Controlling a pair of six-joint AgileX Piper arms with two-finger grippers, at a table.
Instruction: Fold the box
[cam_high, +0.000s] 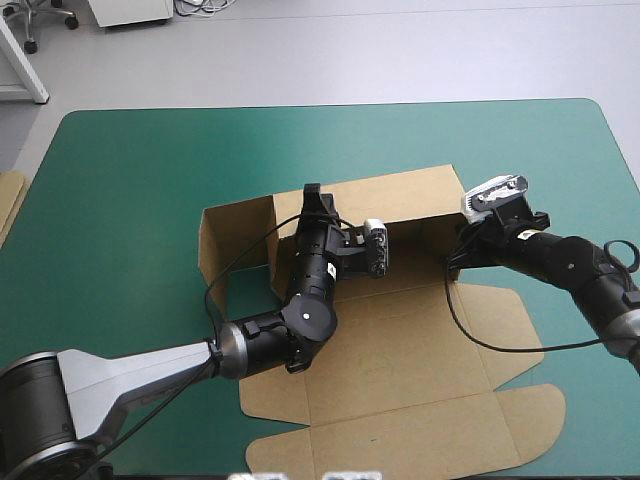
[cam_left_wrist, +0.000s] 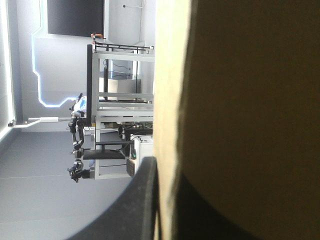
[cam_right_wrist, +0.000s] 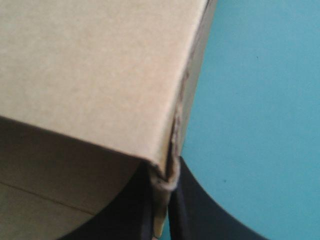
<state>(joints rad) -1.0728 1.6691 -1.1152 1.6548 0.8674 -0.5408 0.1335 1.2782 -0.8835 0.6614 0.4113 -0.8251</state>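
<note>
While the box (cam_high: 400, 350) is sitting about mid-table, its back wall and both side flaps are standing up and the rest is lying flat on the teal-green cover (cam_high: 130, 180). The left gripper (cam_high: 313, 192) is pinching the back wall's top edge toward its left end, jaws nearly closed with the sheet between them. The right gripper (cam_high: 458, 250) is clamping the wall's right corner, jaws all but shut on the board there, with bare cover showing just beside it. Grey floor (cam_high: 350, 50) is showing beyond the table's far edge, and a strip of spare board (cam_high: 10, 200) is poking in at the left edge. The left arm is covering part of the box floor. In the left wrist view both jaws are showing, one on each side of the board's edge. From above, the right jaw tips are hiding under the wrist.
</note>
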